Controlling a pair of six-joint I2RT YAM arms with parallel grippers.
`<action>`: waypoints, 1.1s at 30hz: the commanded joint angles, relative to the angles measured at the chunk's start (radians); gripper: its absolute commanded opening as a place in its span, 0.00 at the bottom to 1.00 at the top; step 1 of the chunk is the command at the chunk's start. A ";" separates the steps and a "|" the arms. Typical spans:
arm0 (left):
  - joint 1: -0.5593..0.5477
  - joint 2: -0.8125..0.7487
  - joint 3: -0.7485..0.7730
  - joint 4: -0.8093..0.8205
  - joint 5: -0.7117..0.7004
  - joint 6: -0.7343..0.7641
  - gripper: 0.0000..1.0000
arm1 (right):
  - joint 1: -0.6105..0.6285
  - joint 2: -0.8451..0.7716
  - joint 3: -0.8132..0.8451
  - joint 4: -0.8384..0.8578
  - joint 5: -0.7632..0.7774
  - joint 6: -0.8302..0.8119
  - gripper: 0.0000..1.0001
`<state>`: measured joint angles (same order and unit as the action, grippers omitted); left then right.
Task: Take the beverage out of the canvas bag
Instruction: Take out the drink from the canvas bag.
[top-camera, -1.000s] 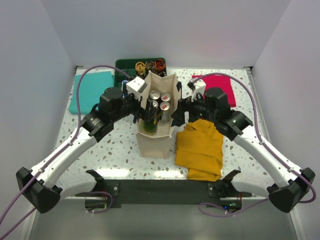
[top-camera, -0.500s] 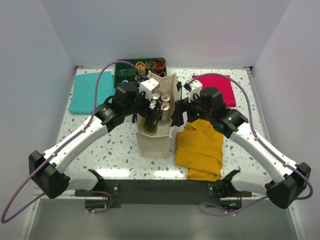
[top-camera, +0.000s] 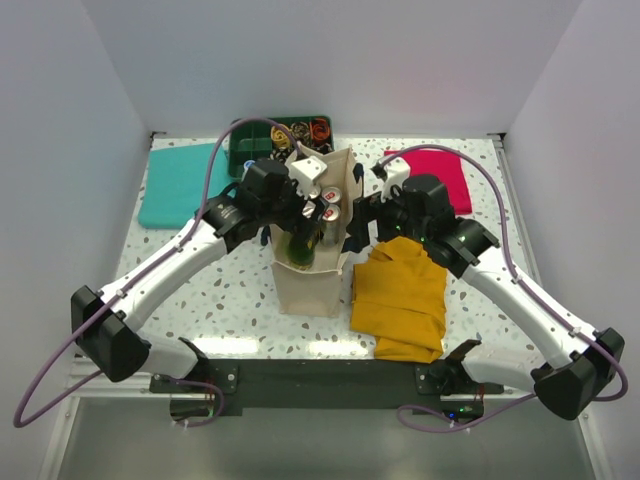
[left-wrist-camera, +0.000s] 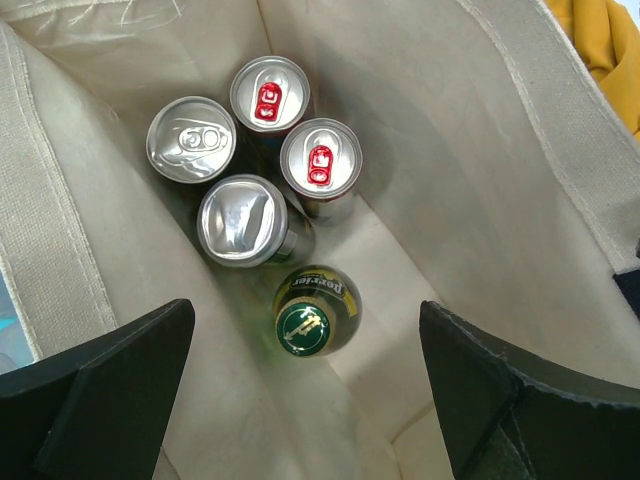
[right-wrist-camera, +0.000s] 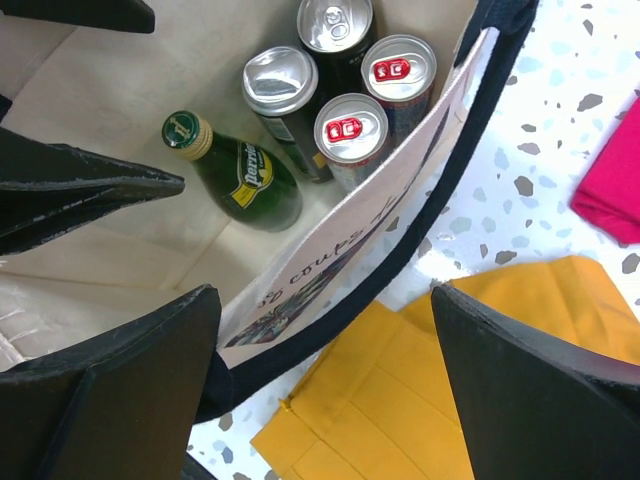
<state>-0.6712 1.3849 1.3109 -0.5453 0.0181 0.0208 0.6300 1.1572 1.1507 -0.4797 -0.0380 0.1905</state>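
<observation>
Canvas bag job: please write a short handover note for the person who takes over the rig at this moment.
The left end effector is open and empty, above the mouth of the bag, facing down at the drinks.
The right end effector is open and empty, with one finger on each side of the bag's wall nearest its arm.
The bag stands upright at mid table. Inside are four cans and one green bottle.
Done: nothing is out yet.
Left: grasp one drink, lift it out, set it on the table.
</observation>
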 joint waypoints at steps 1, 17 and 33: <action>-0.010 0.000 0.062 -0.033 -0.001 0.014 1.00 | -0.001 -0.030 0.034 0.039 0.036 -0.013 0.92; -0.014 0.074 0.149 -0.122 -0.001 0.053 1.00 | 0.000 -0.036 0.044 0.023 0.118 -0.023 0.95; -0.019 0.154 0.206 -0.235 -0.003 0.045 1.00 | -0.001 -0.021 0.040 0.056 0.121 -0.034 0.96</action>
<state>-0.6834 1.5158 1.4734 -0.7357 0.0143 0.0494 0.6300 1.1255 1.1507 -0.4614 0.0692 0.1703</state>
